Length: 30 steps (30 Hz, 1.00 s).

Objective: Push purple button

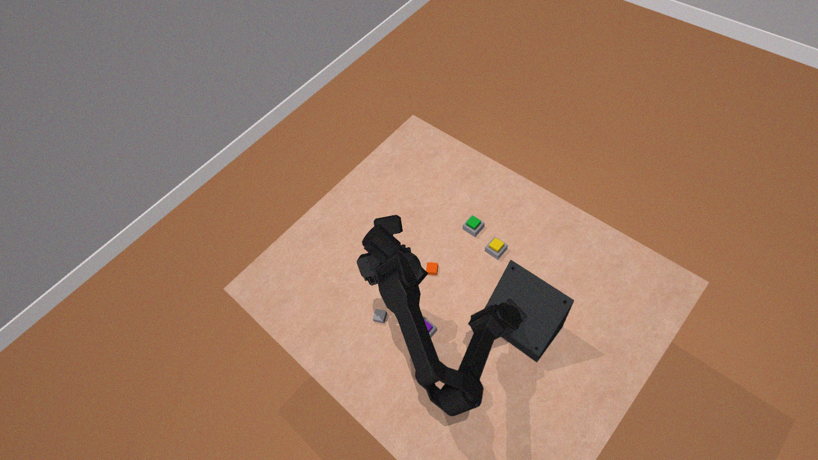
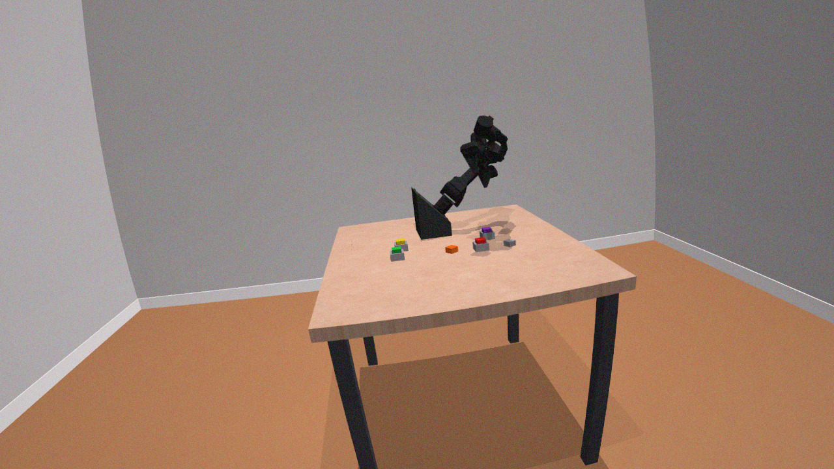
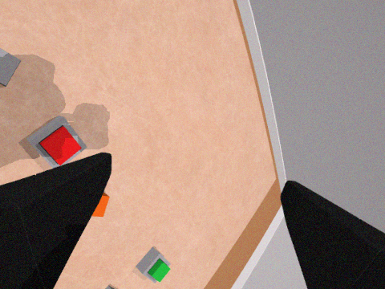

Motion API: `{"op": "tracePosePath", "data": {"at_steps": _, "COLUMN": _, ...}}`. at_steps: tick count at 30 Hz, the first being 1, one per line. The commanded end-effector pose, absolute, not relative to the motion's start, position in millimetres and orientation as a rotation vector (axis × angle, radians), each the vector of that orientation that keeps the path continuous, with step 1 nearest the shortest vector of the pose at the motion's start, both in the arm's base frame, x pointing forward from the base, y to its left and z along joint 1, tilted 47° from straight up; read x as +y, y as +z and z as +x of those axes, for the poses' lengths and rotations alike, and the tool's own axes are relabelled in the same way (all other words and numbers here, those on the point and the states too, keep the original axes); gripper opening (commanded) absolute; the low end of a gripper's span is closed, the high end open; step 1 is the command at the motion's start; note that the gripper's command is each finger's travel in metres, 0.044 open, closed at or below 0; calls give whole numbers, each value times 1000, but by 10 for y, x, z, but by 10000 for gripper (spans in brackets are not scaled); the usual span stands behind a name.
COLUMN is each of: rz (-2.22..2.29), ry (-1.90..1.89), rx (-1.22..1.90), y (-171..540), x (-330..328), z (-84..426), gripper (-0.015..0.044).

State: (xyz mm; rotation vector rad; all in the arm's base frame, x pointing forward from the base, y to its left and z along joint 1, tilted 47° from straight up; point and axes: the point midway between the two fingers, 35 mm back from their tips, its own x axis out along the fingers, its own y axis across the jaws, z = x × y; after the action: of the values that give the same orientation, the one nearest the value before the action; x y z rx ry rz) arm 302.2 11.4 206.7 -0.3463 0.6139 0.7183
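Observation:
The purple button (image 1: 427,326) (image 2: 487,230) sits on a grey base on the table (image 1: 617,285) (image 2: 408,291). In the top view the forearm partly covers it, and it is outside the wrist view. Its cap stands raised in the exterior view. My gripper (image 3: 200,177) is open and empty, with its fingers wide apart. It hangs high above the table, tipped downward, beyond the purple button from the arm's elbow. In the top and exterior views its fingertips are hard to make out.
A red button (image 2: 479,240) (image 3: 60,145) stands near the purple one. A grey block (image 1: 379,315) (image 2: 509,242) (image 3: 8,68) and an orange block (image 1: 431,268) (image 2: 451,249) (image 3: 101,205) lie nearby. Green (image 1: 473,222) (image 2: 396,250) (image 3: 160,270) and yellow (image 1: 496,245) (image 2: 400,241) buttons stand farther off.

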Motion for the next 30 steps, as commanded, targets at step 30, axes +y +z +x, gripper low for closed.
{"op": "tracePosePath", "data": {"at_steps": 30, "rz": 488, "ry": 799, "rx": 1552, "y": 1196, "x": 1325, "z": 1494, "gripper": 216}}
